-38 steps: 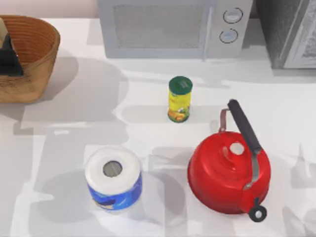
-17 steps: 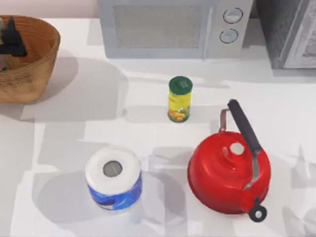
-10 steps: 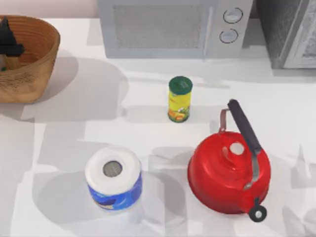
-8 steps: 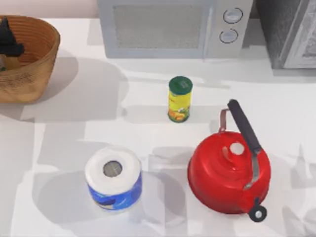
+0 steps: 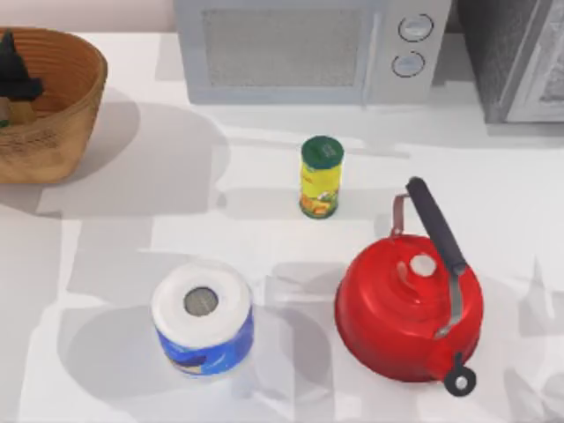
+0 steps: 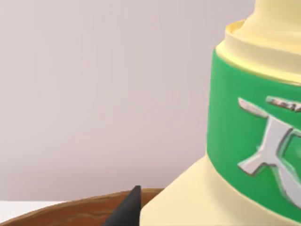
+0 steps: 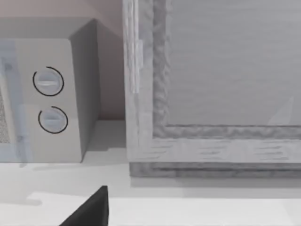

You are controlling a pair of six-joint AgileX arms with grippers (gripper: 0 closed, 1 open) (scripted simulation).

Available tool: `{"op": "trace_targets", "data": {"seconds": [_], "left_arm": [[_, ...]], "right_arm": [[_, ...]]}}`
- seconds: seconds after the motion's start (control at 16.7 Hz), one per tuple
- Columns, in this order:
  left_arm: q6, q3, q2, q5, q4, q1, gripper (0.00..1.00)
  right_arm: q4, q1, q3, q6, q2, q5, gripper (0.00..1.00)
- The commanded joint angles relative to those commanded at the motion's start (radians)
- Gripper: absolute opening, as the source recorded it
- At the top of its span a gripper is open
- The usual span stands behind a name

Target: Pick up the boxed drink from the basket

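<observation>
The left gripper (image 5: pixel 16 75) is inside the basket (image 5: pixel 66 97) at the table's far-left corner; I cannot tell its fingers' state. The boxed drink (image 6: pixel 244 141) looks light, stiff, smooth; grip its flat sides.

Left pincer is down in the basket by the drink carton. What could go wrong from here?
The left pincer works at the top view's left edge, so its grip on the boxed drink can't be checked from above. The carton sits very close in the left wrist view; an off-centre grasp might tip it. Lifting could snag the basket wall.
</observation>
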Motion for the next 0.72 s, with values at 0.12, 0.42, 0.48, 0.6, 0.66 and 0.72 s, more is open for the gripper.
{"op": "trace_targets", "data": {"seconds": [0.12, 0.42, 0.48, 0.6, 0.66, 0.72], "left_arm": [[0.0, 0.0, 0.0, 0.0, 0.0, 0.0, 0.0], [0.002, 0.001, -0.027, 0.0, -0.015, 0.007, 0.0], [0.001, 0.006, -0.036, 0.0, -0.034, 0.007, 0.0], [0.001, 0.029, -0.067, -0.001, -0.09, 0.007, 0.0], [0.001, 0.046, -0.088, -0.002, -0.124, 0.007, 0.0], [0.001, 0.065, -0.113, -0.002, -0.164, 0.006, 0.0]], "right_arm": [[0.0, 0.0, 0.0, 0.0, 0.0, 0.0, 1.0], [0.0, 0.0, 0.0, 0.0, 0.0, 0.0, 1.0], [0.0, 0.0, 0.0, 0.0, 0.0, 0.0, 1.0], [0.0, 0.0, 0.0, 0.0, 0.0, 0.0, 1.0], [0.0, 0.0, 0.0, 0.0, 0.0, 0.0, 1.0], [0.0, 0.0, 0.0, 0.0, 0.0, 0.0, 1.0]]}}
